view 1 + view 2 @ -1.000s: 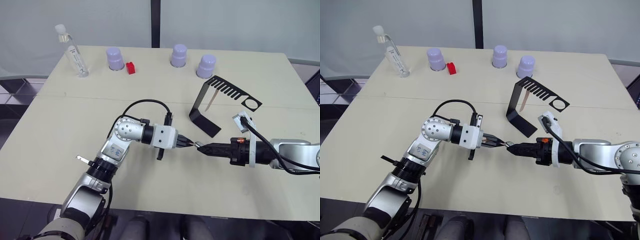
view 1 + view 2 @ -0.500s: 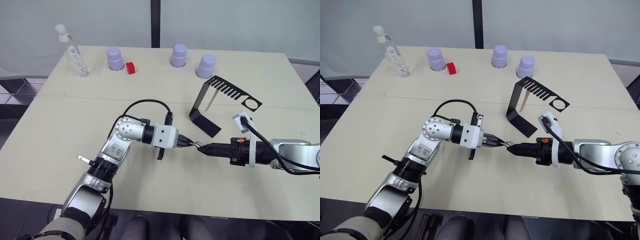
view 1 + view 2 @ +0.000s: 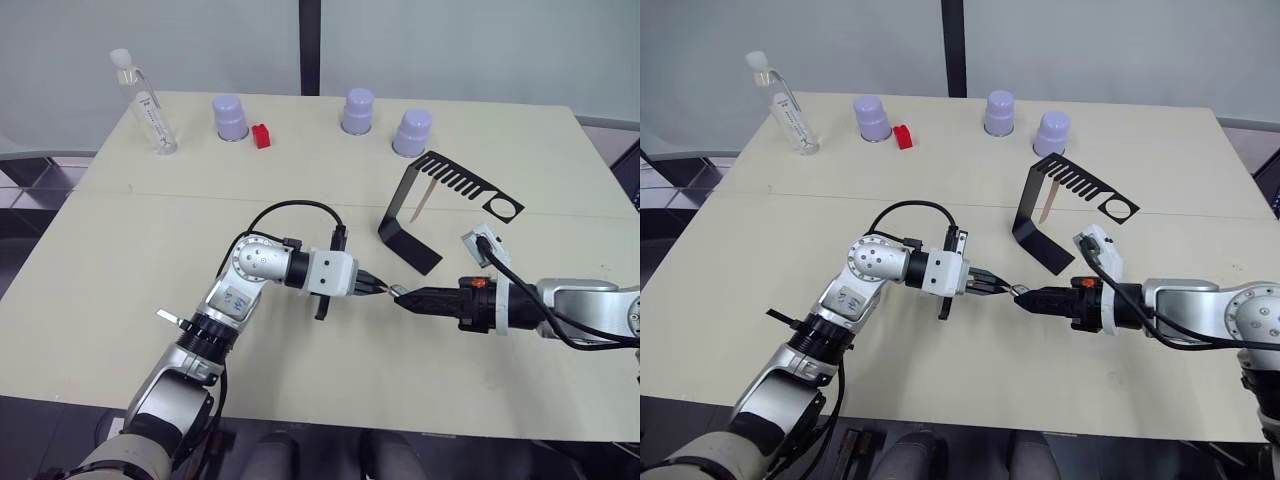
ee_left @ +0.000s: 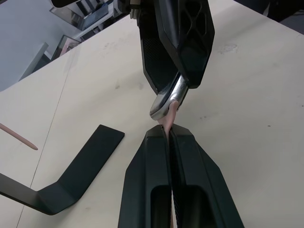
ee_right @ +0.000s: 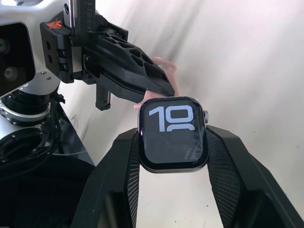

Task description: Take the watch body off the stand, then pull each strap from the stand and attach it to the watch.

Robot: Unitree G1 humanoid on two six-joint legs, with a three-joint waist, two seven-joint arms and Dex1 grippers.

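Note:
My right gripper (image 5: 173, 138) is shut on the watch body (image 5: 173, 133), a small black case whose screen shows pale digits. My left gripper (image 4: 168, 131) is shut on a pink strap (image 4: 170, 115), and the strap's end touches the silver edge of the case. The two grippers meet tip to tip over the middle of the table (image 3: 392, 291). Behind them stands the black stand (image 3: 397, 200), with its ring (image 3: 503, 208) at the far right end. A second pale strap (image 3: 424, 200) hangs from the comb arm of the stand.
At the back of the table (image 3: 120, 260) stand a clear bottle (image 3: 145, 100), three purple cups (image 3: 230, 117) (image 3: 358, 110) (image 3: 412, 131) and a small red block (image 3: 261, 135). The stand's flat foot (image 3: 420, 255) lies close behind the grippers.
The right gripper has sunk slightly. Both grippers stay tip to tip with the same holds.

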